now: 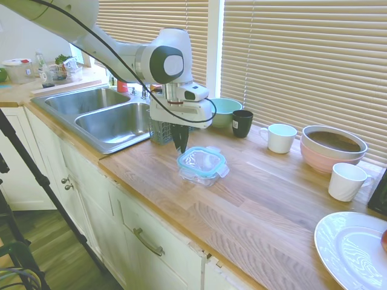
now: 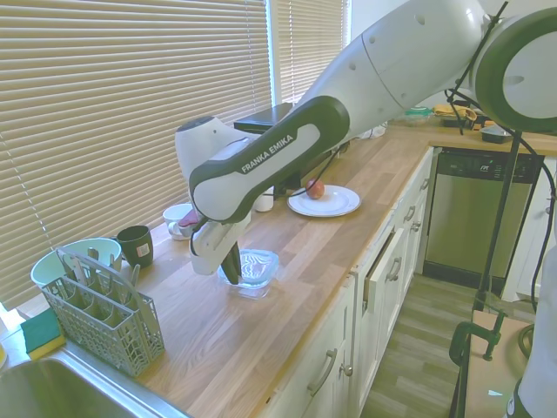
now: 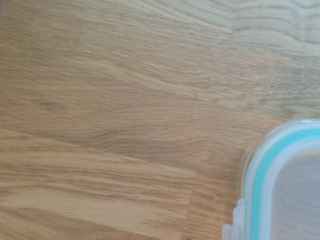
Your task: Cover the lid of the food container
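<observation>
the lid (image 1: 201, 160) sits on top of the food container (image 1: 204, 174) on the wooden table (image 1: 260, 199), at the centre of the first exterior view. the gripper (image 1: 181, 145) hangs just left of it, fingers together and holding nothing. the wrist view shows the lid's teal-rimmed corner at lower right.

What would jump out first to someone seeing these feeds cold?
The white arm's gripper hangs fingers together just beside the food container, mid-counter near the front edge. The teal-rimmed lid already sits on top of that container. Behind the gripper stands a grey utensil basket by the sink, and a row of cups and bowls lines the blinds.
</observation>
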